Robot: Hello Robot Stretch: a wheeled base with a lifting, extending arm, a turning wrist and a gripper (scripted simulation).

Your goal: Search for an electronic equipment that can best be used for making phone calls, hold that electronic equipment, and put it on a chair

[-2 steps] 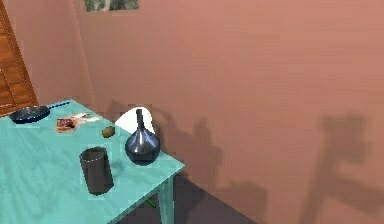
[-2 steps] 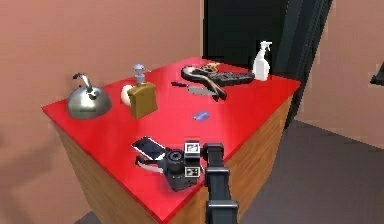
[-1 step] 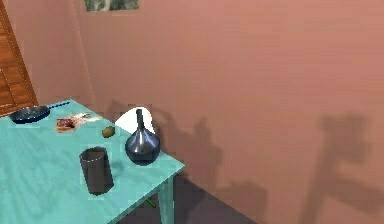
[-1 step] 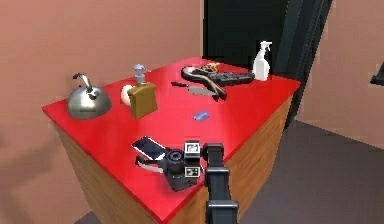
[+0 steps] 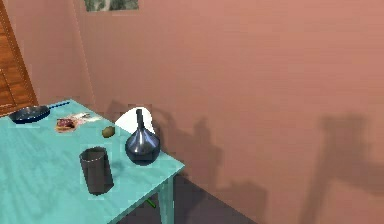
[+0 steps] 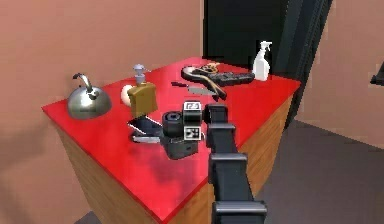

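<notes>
Arm [image 6: 228, 170] over red table [image 6: 120, 165]; gripper [image 6: 152, 137] at dark flat slab [image 6: 137, 126], hold unclear.

A small dark flat slab [image 6: 139, 128] with a pale edge, phone-like in shape but too small to be sure of, lay flat on the red desk [image 6: 110, 160] near its middle, right at the claw [image 6: 150, 138]. Whether the claw held it could not be told. In the forward view a white chair [image 5: 128, 119] with a rounded back stood upright behind the teal desk's [image 5: 40, 170] far corner. Its top rose above the desk edge, the rest hidden.
</notes>
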